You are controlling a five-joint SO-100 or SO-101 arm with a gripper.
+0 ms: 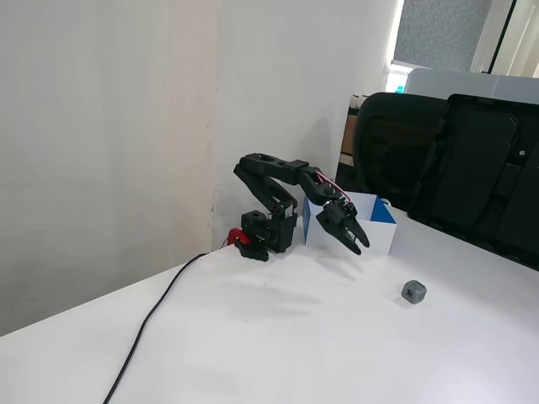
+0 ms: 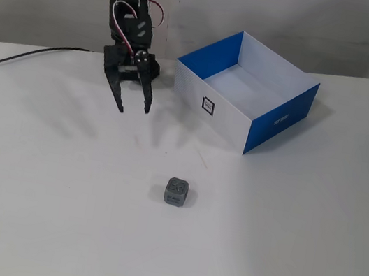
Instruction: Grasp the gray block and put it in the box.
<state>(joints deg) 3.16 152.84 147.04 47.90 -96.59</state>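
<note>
The gripper [image 2: 133, 109] hangs empty above the table [image 2: 51, 215], jaws spread; the gray block [image 2: 176, 192] lies nearer, the box [image 2: 249, 92] right.

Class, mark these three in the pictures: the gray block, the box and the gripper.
gray block [image 2: 177, 192]: a fixed view, on its front face.
box [image 2: 281, 117]: a fixed view, on its blue outer side wall.
gripper [image 2: 133, 109]: a fixed view, midway between the two open fingertips.
</note>
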